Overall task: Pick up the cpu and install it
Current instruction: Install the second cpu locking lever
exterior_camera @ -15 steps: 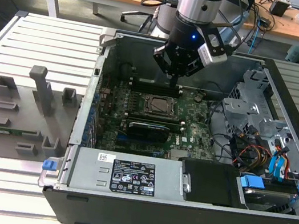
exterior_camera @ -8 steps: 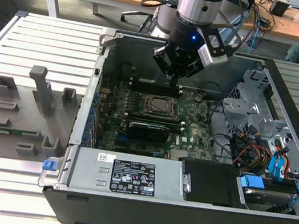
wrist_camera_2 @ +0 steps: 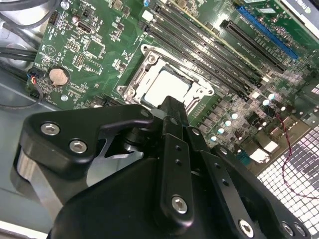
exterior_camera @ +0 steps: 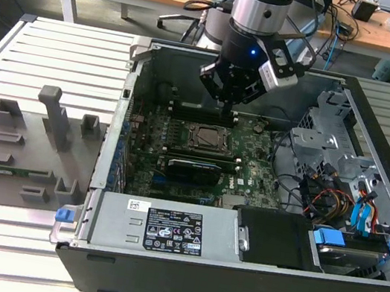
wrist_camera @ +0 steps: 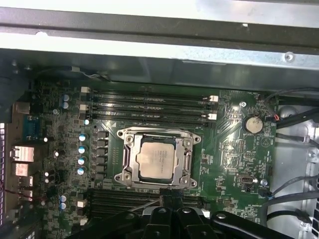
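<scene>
exterior view: the black gripper [exterior_camera: 230, 105] on the grey arm hangs inside the open black computer case [exterior_camera: 231, 281], above the green motherboard [exterior_camera: 251, 172]. the small flat square cpu with its silver-grey metal top [exterior_camera: 205, 137] lies seated in the metal socket frame [exterior_camera: 185, 135], just below and toward the exterior view's left of the gripper tip. a grey plastic tray with upright blocks [exterior_camera: 18, 160] sits on the slatted table [exterior_camera: 61, 47], outside the case on the exterior view's left.

second wrist view: the black gripper fingers [wrist_camera_2: 172, 119] appear pressed together into one narrow tip, nothing between them. the cpu [wrist_camera_2: 167, 85] lies flat in the socket frame [wrist_camera_2: 130, 84] right beyond that tip. a round silver coin battery [wrist_camera_2: 59, 75] sits on the board well apart from the socket.

first wrist view: the cpu [wrist_camera: 157, 158] sits square in the socket frame [wrist_camera: 128, 160], with black memory slots [wrist_camera: 149, 107] on the far side and more on the near side. the gripper tip [wrist_camera: 169, 201] hangs just beside the frame's near edge; whether it touches cannot be told.
</scene>
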`<state>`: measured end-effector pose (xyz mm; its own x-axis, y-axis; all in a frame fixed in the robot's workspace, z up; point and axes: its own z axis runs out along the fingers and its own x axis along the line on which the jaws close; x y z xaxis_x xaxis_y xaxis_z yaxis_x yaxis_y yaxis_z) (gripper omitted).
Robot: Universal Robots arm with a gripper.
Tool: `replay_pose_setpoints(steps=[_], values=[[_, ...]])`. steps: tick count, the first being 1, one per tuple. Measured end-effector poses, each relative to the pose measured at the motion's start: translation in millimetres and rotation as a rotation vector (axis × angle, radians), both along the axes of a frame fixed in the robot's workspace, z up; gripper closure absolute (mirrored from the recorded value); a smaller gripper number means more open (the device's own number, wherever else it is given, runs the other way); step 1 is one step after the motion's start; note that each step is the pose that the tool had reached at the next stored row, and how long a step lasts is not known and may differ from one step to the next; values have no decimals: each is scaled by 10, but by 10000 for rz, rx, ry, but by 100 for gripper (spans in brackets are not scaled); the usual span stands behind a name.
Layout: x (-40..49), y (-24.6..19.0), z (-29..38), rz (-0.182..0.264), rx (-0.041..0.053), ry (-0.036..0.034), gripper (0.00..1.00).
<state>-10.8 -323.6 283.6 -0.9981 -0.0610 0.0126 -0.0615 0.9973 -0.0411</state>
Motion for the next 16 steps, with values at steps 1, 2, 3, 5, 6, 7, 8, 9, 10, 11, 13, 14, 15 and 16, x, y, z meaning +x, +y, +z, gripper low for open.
replay_pose_setpoints(steps=[1,2,3,5,6,7,8,9,10,11,13,14,15,16], values=[[0,-21,0,1,0,0,89],[0,-37,0,0,0,0,89],[0,-48,0,0,0,0,89],[0,-61,0,0,1,-1,89],[0,-66,0,0,1,-1,89],[0,-70,-1,-2,2,-1,89],[0,-75,0,0,0,0,89],[0,-78,0,0,0,0,89],[0,-85,-1,0,1,0,89],[0,-87,-2,-2,2,-1,89],[0,-90,-2,0,0,0,89],[0,-92,-2,0,1,0,89],[0,-92,-3,0,1,-1,89],[0,-95,-3,0,1,0,89]])
